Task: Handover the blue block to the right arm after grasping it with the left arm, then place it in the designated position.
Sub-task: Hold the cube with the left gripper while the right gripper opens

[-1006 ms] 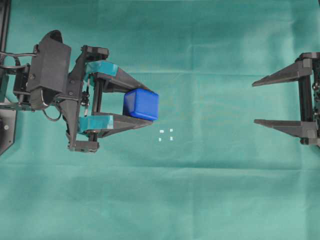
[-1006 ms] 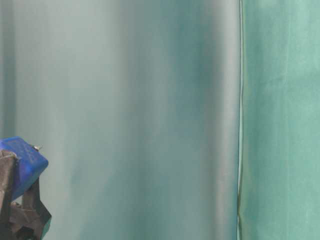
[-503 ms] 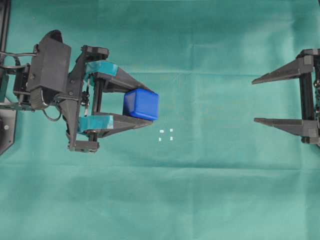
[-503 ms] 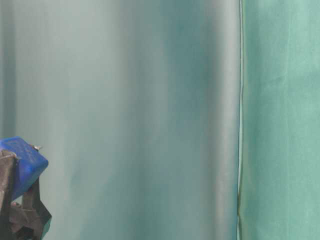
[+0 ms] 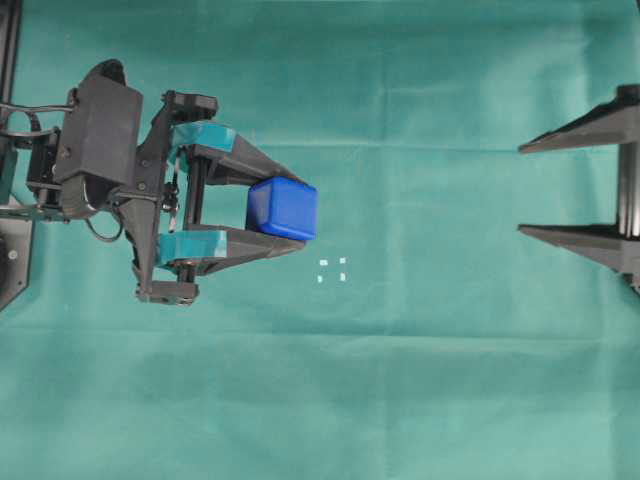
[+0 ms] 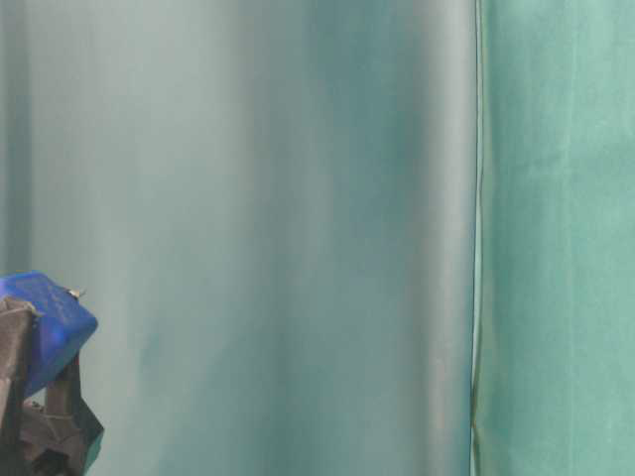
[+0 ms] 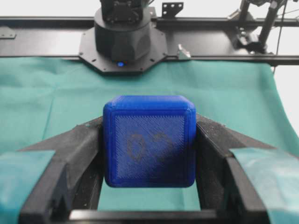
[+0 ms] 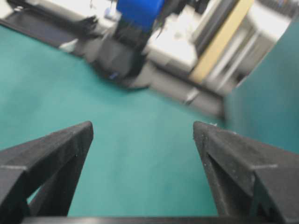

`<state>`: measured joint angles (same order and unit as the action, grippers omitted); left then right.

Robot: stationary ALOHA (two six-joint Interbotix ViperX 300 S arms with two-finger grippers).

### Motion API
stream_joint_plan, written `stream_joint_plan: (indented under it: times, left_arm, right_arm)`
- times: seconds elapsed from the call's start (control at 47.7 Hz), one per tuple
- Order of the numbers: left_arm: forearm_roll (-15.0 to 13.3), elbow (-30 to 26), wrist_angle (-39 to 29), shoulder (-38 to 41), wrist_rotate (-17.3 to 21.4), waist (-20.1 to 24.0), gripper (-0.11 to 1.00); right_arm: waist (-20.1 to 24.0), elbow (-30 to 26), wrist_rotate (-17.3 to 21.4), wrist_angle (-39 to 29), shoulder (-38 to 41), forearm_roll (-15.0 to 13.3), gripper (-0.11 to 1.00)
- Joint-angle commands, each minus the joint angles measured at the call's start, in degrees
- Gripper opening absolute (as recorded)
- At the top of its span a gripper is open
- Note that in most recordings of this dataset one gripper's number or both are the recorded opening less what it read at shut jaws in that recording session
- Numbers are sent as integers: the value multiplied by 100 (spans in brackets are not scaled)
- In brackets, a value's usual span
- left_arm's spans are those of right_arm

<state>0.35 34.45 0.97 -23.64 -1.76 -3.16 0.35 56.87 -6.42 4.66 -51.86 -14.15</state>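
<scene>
Reaching in from the left edge of the overhead view, the left arm lies level, its teal-taped left claw clamped on the blue block. The block sits between the finger ends, lifted clear of the green cloth, with the designated position, four tiny white marks, just beside it, lower and to the right, uncovered. At the right edge, the right arm shows only its right claw: two plain black fingers pointing toward the block, spread wide with nothing between them, well apart from the block.

Green cloth covers the bench, with a few soft creases across it. A dark frame rail runs along the left edge.

From the left wrist camera, the block fills the middle, a faint dark symbol on its near face, gripped on both sides by the fingers; behind it stand a black robot base and a dark rail. From table level, only a corner of the block and a bit of the claw show at lower left against a green curtain. The right wrist view is blurred: spread black fingers in front, the block far off at the top edge.
</scene>
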Motion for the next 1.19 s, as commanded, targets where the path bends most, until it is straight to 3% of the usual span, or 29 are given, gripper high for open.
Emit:
stream_joint_plan:
  times: [0.0, 0.21, 0.545, 0.733, 1.174]
  left_arm:
    - [-9, -62, 26, -79, -9, 44, 46]
    - [-18, -62, 9, -88, -18, 44, 46]
    - [-18, -62, -18, -88, -26, 44, 46]
    - [-18, -53, -62, -88, -26, 44, 46]
    - [-18, -62, -62, -88, -26, 44, 46]
  right_arm:
    - [9, -272, -158, 18, -35, -431, 93]
    - [9, -422, -738, 18, -53, -1468, 93]
    - [0, -396, -1406, -158, 123, -2777, 93]
    - [0, -422, -1415, -475, 193, -2821, 93]
    - [114, -431, -1433, -457, 237, -2830, 93]
